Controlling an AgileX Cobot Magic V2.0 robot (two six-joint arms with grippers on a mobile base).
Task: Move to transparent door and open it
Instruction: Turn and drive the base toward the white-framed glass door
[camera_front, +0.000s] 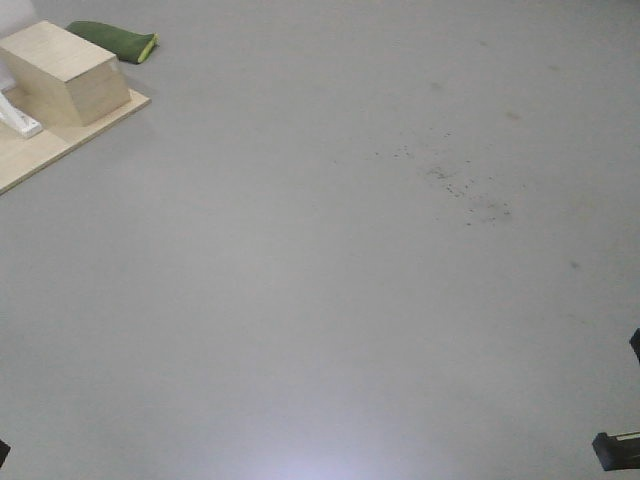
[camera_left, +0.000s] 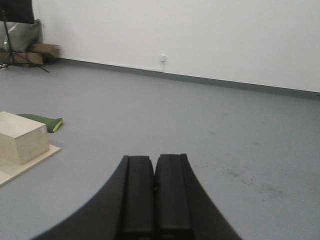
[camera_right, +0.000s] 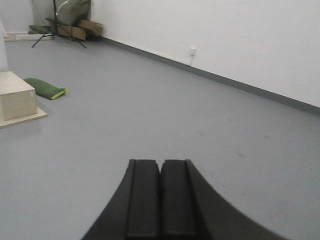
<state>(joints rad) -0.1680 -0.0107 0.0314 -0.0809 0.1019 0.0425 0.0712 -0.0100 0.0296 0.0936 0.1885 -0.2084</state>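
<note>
Two claws are pinched shut, holding nothing: left claw and right claw. Little of the door shows in any view, mostly grey floor, a white wall and a wood box. A glass door is likely heavy, stiff and easy to break, so grab its frame edge or handle, not the glass.

The floor is smooth matt grey. Upper left, the block is pale wood. The left gripper is matt black.

Soft, even indoor light was everywhere; pale glare sat on the floor at the front view's bottom edge; slightly blurry.
</note>
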